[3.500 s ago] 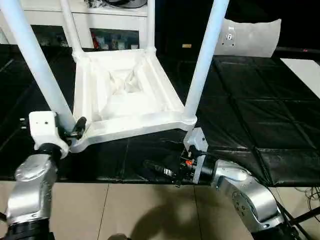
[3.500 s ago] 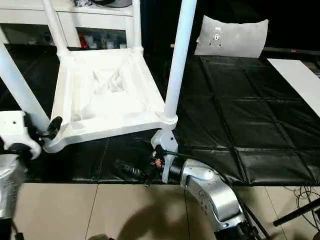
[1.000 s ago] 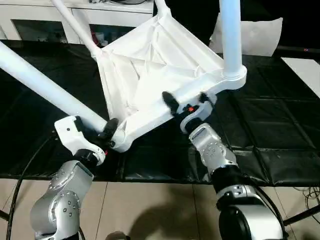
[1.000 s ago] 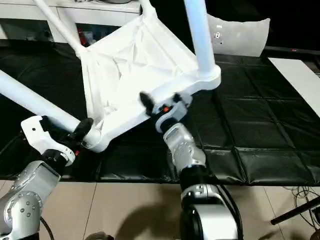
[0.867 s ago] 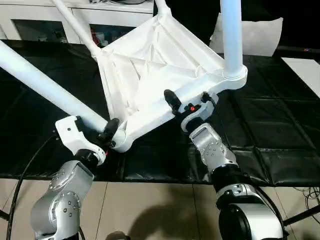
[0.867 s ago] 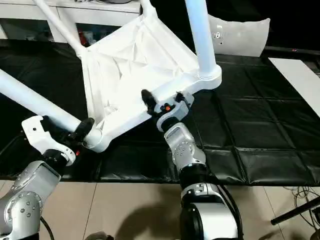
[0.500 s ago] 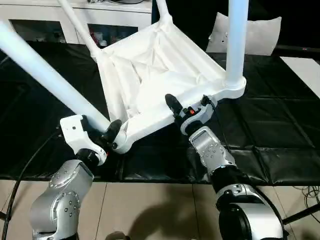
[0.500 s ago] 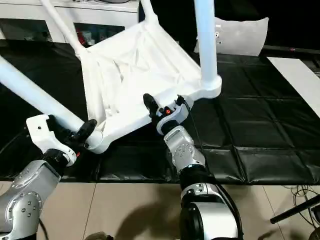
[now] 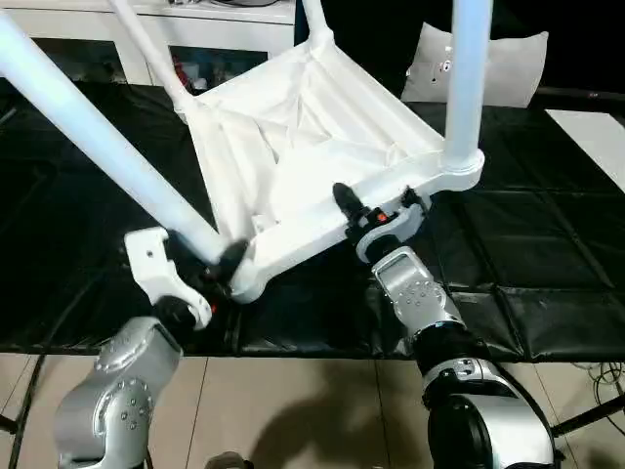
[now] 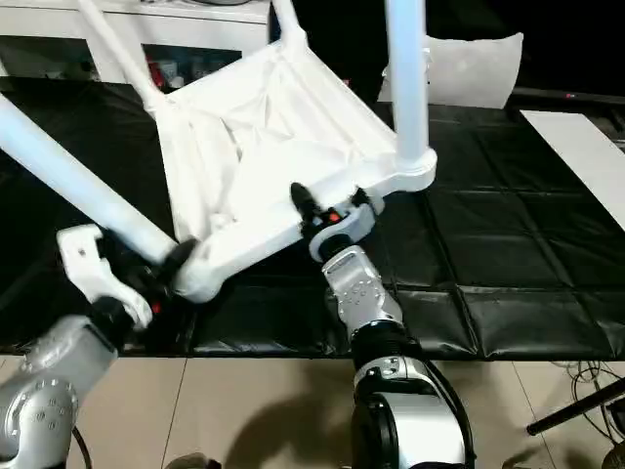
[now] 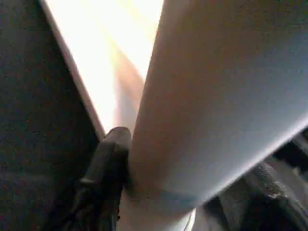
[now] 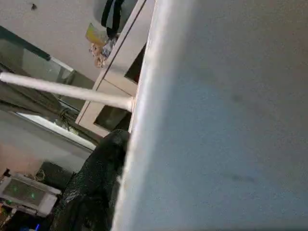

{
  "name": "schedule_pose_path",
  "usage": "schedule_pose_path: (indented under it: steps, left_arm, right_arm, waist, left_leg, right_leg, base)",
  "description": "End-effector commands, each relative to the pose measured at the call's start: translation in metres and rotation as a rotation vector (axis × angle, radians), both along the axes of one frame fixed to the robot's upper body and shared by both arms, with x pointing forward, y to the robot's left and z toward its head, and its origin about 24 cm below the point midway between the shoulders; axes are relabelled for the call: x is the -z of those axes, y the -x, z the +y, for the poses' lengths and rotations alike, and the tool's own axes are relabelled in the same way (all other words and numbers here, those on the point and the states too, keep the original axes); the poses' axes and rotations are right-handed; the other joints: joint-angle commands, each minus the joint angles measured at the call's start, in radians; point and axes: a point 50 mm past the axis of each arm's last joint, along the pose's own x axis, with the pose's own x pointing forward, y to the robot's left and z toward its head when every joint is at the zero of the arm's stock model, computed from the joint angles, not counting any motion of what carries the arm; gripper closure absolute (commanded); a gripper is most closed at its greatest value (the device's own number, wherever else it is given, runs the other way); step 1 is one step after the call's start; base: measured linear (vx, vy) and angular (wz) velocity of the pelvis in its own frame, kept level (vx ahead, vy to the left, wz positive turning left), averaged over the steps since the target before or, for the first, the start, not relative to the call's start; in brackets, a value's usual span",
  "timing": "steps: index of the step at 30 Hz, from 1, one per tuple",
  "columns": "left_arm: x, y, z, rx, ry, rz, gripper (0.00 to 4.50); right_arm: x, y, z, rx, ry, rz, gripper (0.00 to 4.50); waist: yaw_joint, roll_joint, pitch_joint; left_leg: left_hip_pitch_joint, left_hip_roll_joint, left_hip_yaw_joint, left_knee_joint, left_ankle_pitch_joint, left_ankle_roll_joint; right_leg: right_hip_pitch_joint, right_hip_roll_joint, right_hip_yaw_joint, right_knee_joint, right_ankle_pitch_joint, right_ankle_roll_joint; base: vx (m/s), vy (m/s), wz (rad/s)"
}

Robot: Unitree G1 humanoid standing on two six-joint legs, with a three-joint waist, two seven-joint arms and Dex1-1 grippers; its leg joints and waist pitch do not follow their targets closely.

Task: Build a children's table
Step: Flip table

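The children's table was flipped upside down and tilted, its ribbed white plastic underside facing up and towards the camera, hanging over the desk, which was covered in black quilted-looking padded mat with stitched square panels. All glossy white plastic, rectangular top with rounded corner sockets, and long smooth tapered round legs sticking out of them. One leg slanted up and off to the left, another leg rose nearly straight up from the near right corner socket, and two thinner-looking ones ran up at the far side.

The left end effector was down at the near left corner, its black fingers pinching the base of the slanted leg right where it met the socket. In the left wrist view you could see one black finger pressed flat against the smooth round leg.

The right end effector was clamped on the near edge of the tabletop, one black finger over the rim on the underside. The right wrist view showed a dark finger hugging the flat white panel.

Behind it all sat a white cabinet with glass doors, a curved pale grey panel at the back of the mat, and a flat white board at the right edge. Beige tiled floor below.
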Motion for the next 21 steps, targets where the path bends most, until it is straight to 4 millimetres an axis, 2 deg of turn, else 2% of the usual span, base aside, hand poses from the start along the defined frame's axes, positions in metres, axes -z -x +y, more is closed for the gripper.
schedule_pose_path:
  steps: [1,4,5,6,9,10,11,12,15,16,17,19,20,21]
  left_arm:
    - [0.004,0.004,-0.022,0.137,0.053,0.023,1.38]
    - [0.004,0.010,-0.022,0.201,0.059,0.011,1.16]
    - [0.004,0.014,-0.020,0.229,0.050,0.007,1.00]
    - [0.005,0.020,-0.016,0.270,0.029,0.005,1.00]
    - [0.005,0.025,-0.012,0.290,0.015,0.004,0.82]
    - [0.005,0.032,-0.006,0.313,-0.003,0.004,0.81]
    - [0.004,0.036,-0.002,0.330,-0.019,0.000,0.81]
    - [0.004,0.044,0.004,0.372,-0.063,0.000,0.81]
    - [0.002,0.050,0.012,0.410,-0.140,-0.012,0.81]
    - [0.002,0.050,0.012,0.410,-0.140,-0.012,0.81]
    - [-0.005,0.056,0.017,0.458,-0.216,-0.036,0.81]
    - [-0.011,0.061,0.018,0.512,-0.272,-0.050,0.81]
    - [-0.011,0.061,0.018,0.512,-0.272,-0.050,0.81]
    - [-0.014,0.062,0.019,0.538,-0.318,-0.048,0.81]
  right_arm:
    - [-0.048,-0.006,0.049,-0.081,-0.060,-0.128,2.28]
    - [-0.053,-0.010,0.036,-0.027,-0.060,-0.142,2.32]
    - [-0.055,-0.011,0.030,-0.001,-0.050,-0.153,2.34]
    - [-0.060,-0.014,0.021,0.035,-0.029,-0.176,2.34]
    - [-0.062,-0.014,0.015,0.053,-0.012,-0.190,2.39]
    - [-0.066,-0.015,0.007,0.077,0.012,-0.212,2.40]
    - [-0.068,-0.014,0.000,0.091,0.034,-0.225,2.40]
    - [-0.071,-0.012,-0.012,0.116,0.068,-0.250,2.40]
    - [-0.072,-0.006,-0.025,0.136,0.126,-0.277,2.41]
    - [-0.072,-0.006,-0.025,0.136,0.126,-0.277,2.41]
    - [-0.075,0.005,-0.036,0.136,0.201,-0.311,2.42]
    - [-0.078,0.014,-0.043,0.137,0.294,-0.354,2.42]
    - [-0.078,0.014,-0.043,0.137,0.294,-0.354,2.47]
    - [-0.082,0.019,-0.050,0.161,0.370,-0.385,2.47]
  waist:
    - [-0.005,0.006,-0.061]
    - [-0.005,0.005,-0.062]
    - [-0.006,0.001,-0.062]
    - [-0.003,0.001,-0.064]
    - [-0.004,0.006,-0.065]
    - [0.000,0.008,-0.063]
    - [-0.002,0.002,-0.063]
    - [0.001,-0.003,-0.061]
    - [-0.003,-0.003,-0.056]
    - [-0.002,-0.002,-0.056]
    - [0.002,0.001,-0.056]
    - [0.000,-0.001,-0.056]
    - [-0.001,-0.004,-0.055]
    - [-0.004,-0.008,-0.053]
  left_leg:
    - [0.021,0.015,0.006,-0.063,-0.107,0.000]
    - [0.021,0.015,0.006,-0.063,-0.101,0.003]
    - [0.020,0.014,0.007,-0.062,-0.089,0.004]
    - [0.021,0.013,0.006,-0.060,-0.075,0.009]
    - [0.021,0.013,0.008,-0.058,-0.056,0.015]
    - [0.027,0.015,0.010,-0.059,-0.070,0.011]
    - [0.025,0.015,0.011,-0.059,-0.074,0.012]
    - [0.022,0.015,0.010,-0.062,-0.078,0.008]
    - [0.023,0.014,0.010,-0.065,-0.099,-0.005]
    - [0.025,0.015,0.010,-0.065,-0.104,-0.013]
    - [0.028,0.016,0.007,-0.066,-0.101,-0.022]
    - [0.026,0.014,0.005,-0.066,-0.069,-0.030]
    - [0.028,0.013,0.006,-0.066,-0.068,-0.036]
    - [0.026,0.012,0.006,-0.067,-0.081,-0.040]
  right_leg:
    - [0.040,-0.051,0.031,-0.059,0.030,-0.164]
    - [0.039,-0.050,0.031,-0.057,0.035,-0.164]
    - [0.039,-0.049,0.031,-0.055,0.047,-0.164]
    - [0.039,-0.048,0.031,-0.053,0.058,-0.160]
    - [0.035,-0.045,0.031,-0.049,0.081,-0.159]
    - [0.029,-0.044,0.030,-0.052,0.072,-0.161]
    - [0.031,-0.044,0.031,-0.053,0.069,-0.160]
    - [0.033,-0.045,0.031,-0.050,0.048,-0.153]
    - [0.028,-0.042,0.031,-0.055,0.012,-0.124]
    - [0.027,-0.042,0.032,-0.055,0.012,-0.113]
    - [0.027,-0.041,0.031,-0.055,0.021,-0.106]
    - [0.030,-0.037,0.030,-0.049,0.076,-0.090]
    - [0.028,-0.034,0.030,-0.048,0.086,-0.083]
    - [0.029,-0.034,0.030,-0.049,0.074,-0.083]
  base:
    - [0.000,0.000,0.00]
    - [0.000,0.000,0.00]
    - [0.000,0.000,0.00]
    - [0.000,0.000,0.00]
    - [0.000,0.000,0.00]
    - [0.000,0.000,0.00]
    - [0.000,0.000,0.00]
    - [0.000,0.000,0.00]
    - [0.000,0.000,0.00]
    - [0.000,0.000,0.00]
    - [0.000,0.000,0.00]
    - [0.000,0.000,0.00]
    - [0.000,0.000,0.00]
    - [0.000,0.000,0.00]
